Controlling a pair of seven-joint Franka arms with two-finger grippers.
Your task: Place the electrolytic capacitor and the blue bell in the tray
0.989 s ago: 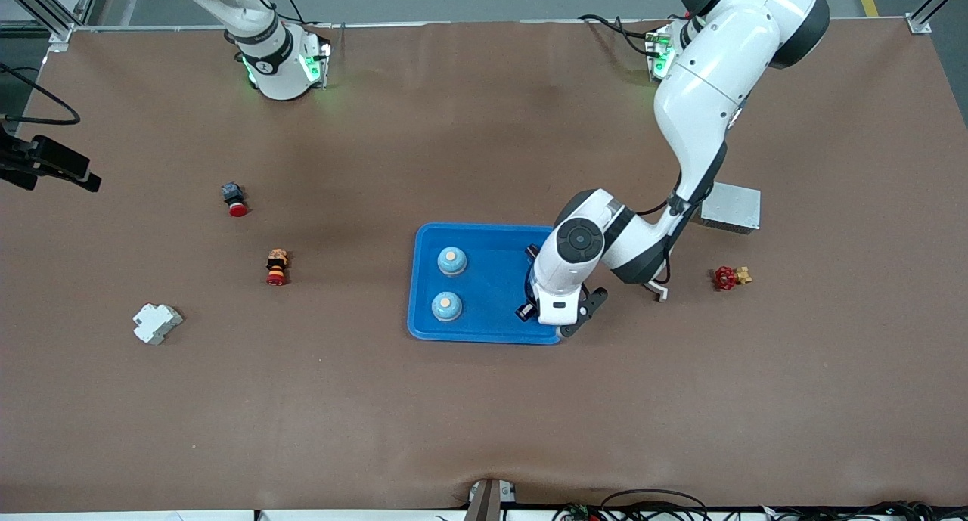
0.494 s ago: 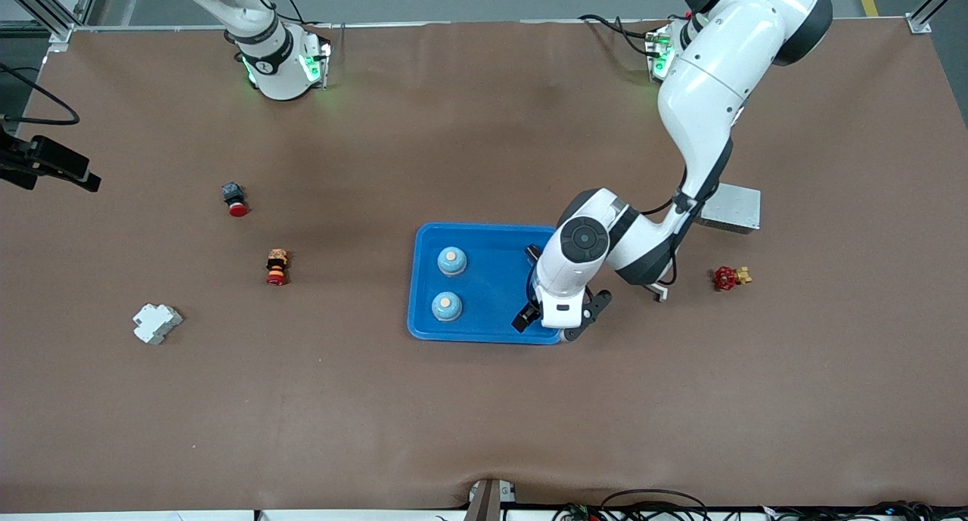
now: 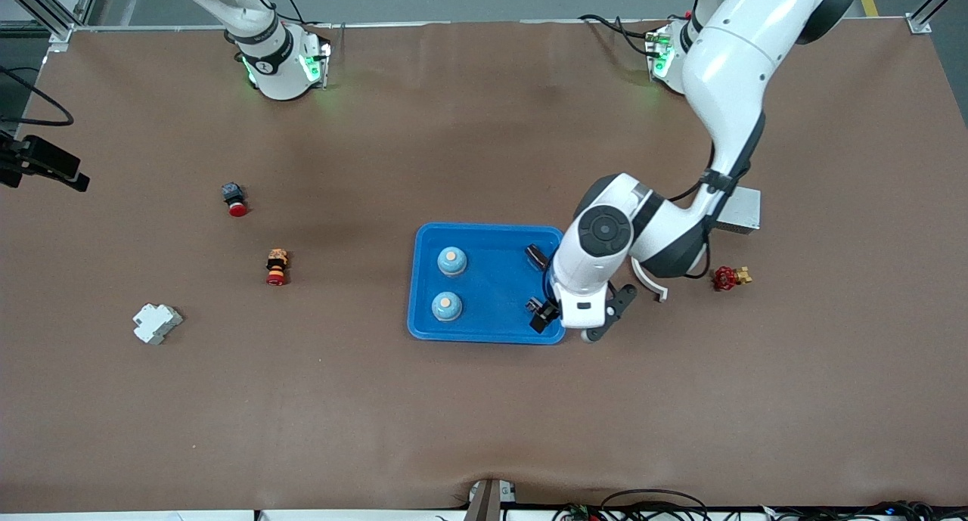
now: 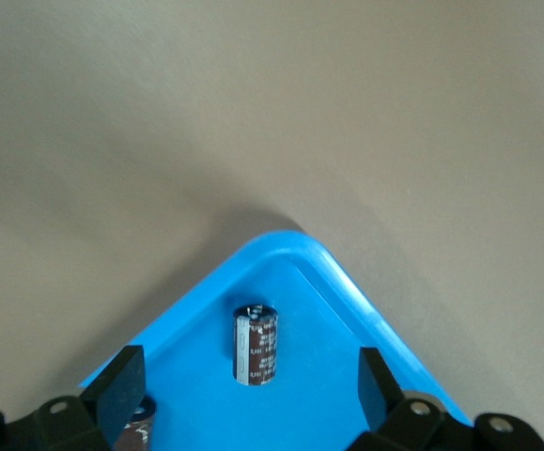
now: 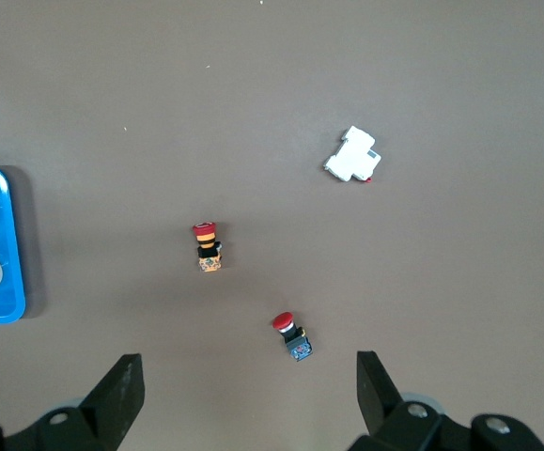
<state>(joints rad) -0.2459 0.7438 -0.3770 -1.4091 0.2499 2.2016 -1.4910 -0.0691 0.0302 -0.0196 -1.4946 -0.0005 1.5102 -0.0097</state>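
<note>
The bright blue tray (image 3: pixel 491 328) holds two blue bells (image 3: pixel 451 260) (image 3: pixel 446 306) one in front of the other. A dark brown electrolytic capacitor (image 3: pixel 536 256) lies in the tray near its corner toward the left arm's end; it also shows in the left wrist view (image 4: pixel 255 344). A second capacitor (image 4: pixel 141 420) is partly hidden by a finger. My left gripper (image 3: pixel 575 320) (image 4: pixel 249 390) is open and empty above the tray's edge. My right gripper (image 5: pixel 249 390) is open and empty, high over the right arm's end of the table.
A grey metal box (image 3: pixel 737 207), a red valve (image 3: pixel 730 277) and a white curved piece (image 3: pixel 650 283) lie toward the left arm's end. A red-capped button (image 3: pixel 234 198), an orange-and-red button (image 3: pixel 277 267) and a white block (image 3: pixel 156 323) lie toward the right arm's end.
My left gripper has set a capacitor down in the tray, opened and risen. The bells have not moved.
</note>
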